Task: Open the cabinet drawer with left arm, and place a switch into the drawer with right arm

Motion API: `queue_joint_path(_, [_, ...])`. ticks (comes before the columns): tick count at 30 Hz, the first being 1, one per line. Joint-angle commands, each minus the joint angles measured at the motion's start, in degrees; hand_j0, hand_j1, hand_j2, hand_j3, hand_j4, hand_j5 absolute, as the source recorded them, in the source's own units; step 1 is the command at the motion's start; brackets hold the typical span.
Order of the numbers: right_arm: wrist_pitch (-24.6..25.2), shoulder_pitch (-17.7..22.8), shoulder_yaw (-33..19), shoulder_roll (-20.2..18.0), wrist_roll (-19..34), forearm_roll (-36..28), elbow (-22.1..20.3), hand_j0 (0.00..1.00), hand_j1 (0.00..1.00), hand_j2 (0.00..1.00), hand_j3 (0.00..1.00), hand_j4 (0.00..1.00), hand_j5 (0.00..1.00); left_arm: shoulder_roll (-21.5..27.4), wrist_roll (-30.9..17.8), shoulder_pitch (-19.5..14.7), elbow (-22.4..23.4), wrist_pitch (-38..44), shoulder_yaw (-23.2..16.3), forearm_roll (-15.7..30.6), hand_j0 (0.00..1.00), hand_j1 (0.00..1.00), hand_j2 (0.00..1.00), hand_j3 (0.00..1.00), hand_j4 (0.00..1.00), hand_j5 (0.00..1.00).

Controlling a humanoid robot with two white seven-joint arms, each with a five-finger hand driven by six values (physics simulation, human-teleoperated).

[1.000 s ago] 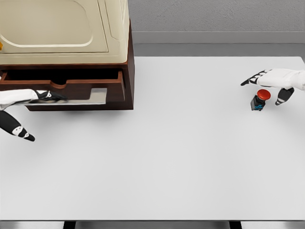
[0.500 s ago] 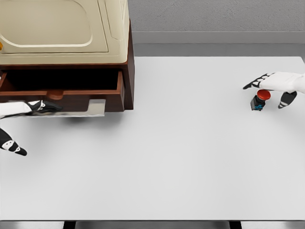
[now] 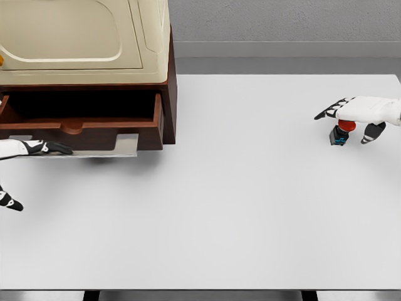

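Cabinet: dark brown wood, upper left of the frame, standing on the table with a cream-coloured appliance sitting on top of it.

Drawer: pulled out toward the front, its inside dark and in shadow; a rounded notch sits in the middle of its front panel. A pale grey strip shows under its front edge.

Left hand: at the far left edge, just below the drawer front. Its dark-tipped fingers stretch flat to the right along the grey strip beneath the drawer. One more dark fingertip shows lower down at the left edge, apart from the rest. The fingers look extended, not wrapped round anything I can make out.

Switch: right side of the frame, standing upright on the table, a red button top on a small dark base with a touch of blue.

Right hand: comes in from the right edge, directly over the switch, covering part of its red top. Fingers spread to the left, thumb hanging down on the right of the switch; whether it actually grips the switch I cannot tell.

Table: broad white surface filling most of the frame.
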Motion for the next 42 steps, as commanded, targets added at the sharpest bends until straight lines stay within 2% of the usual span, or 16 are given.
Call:
queue_joint_path(1, [0.13, 0.0, -0.11, -0.04, -0.02, -0.21, -0.06, 1.0, 1.0, 1.0, 1.0, 1.0, 1.0, 0.45, -0.6, 0.01, -0.02, 0.0, 0.08, 1.22, 0.99, 0.99, 0.99, 0.99, 0.99, 0.99])
queue_joint_path(9, [0.13, 0.09, 0.07, 0.05, -0.02, -0.21, 0.03, 1.0, 1.0, 1.0, 1.0, 1.0, 1.0, 1.76, -3.23, -0.08, -0.02, -2.55, 0.08, 2.36, 0.99, 0.99, 0.99, 0.99, 0.99, 0.99])
queue_joint_path(20, [0.13, 0.0, 0.16, 0.05, -0.02, -0.21, 0.21, 0.99, 0.99, 0.99, 0.99, 0.99, 0.99, 2.64, -3.52, -0.6, 0.06, -3.25, 0.34, 4.91, 0.99, 0.99, 0.99, 0.99, 0.99, 0.99])
queue_joint_path(21, [0.13, 0.0, 0.16, 0.05, -0.02, -0.21, 0.21, 0.94, 0.94, 0.94, 0.94, 0.94, 0.94, 2.64, -3.52, -0.6, 0.06, -3.17, 0.43, 5.09, 0.99, 0.99, 0.99, 0.99, 0.99, 0.99])
queue_joint_path(23, [0.13, 0.0, 0.16, 0.05, -0.02, -0.21, 0.29, 0.92, 0.92, 0.92, 0.92, 0.92, 0.92, 2.64, -3.52, -0.78, 0.06, -2.99, 0.61, 5.35, 0.99, 0.99, 0.99, 0.99, 0.99, 0.99])
queue_joint_path(27, [0.13, 0.0, 0.16, 0.05, -0.02, -0.21, 0.38, 0.82, 0.82, 0.82, 0.82, 0.82, 0.82, 2.64, -3.52, -0.87, 0.06, -2.73, 0.96, 6.05, 0.99, 0.99, 0.99, 0.99, 0.99, 0.99])
queue_joint_path(34, [0.13, 0.0, 0.24, 0.05, -0.02, -0.21, 0.38, 0.81, 0.81, 0.81, 0.81, 0.81, 0.81, 2.2, -3.5, -1.13, 0.15, -1.06, 1.14, 6.14, 0.99, 0.99, 0.99, 0.99, 0.99, 0.99])
queue_joint_path(35, [0.13, 0.0, 0.24, 0.05, -0.02, -0.3, 0.38, 0.74, 0.74, 0.74, 0.74, 0.74, 0.74, 2.2, -3.5, -1.13, 0.15, -1.06, 1.22, 6.23, 0.99, 0.99, 0.99, 0.99, 0.99, 0.99])
queue_joint_path(36, [0.13, 0.0, 0.24, 0.05, -0.02, -0.3, 0.47, 0.72, 0.72, 0.72, 0.72, 0.72, 0.72, 2.2, -3.5, -1.22, 0.15, -1.06, 1.66, 6.32, 0.99, 0.99, 0.99, 0.99, 0.99, 0.99])
queue_joint_path(42, [0.13, 0.09, 0.24, 0.05, -0.02, -0.39, 0.47, 0.71, 0.71, 0.71, 0.71, 0.71, 0.71, 2.64, -3.52, -1.75, 0.07, -1.23, 2.63, 9.3, 0.99, 0.99, 0.99, 0.99, 0.99, 0.99])
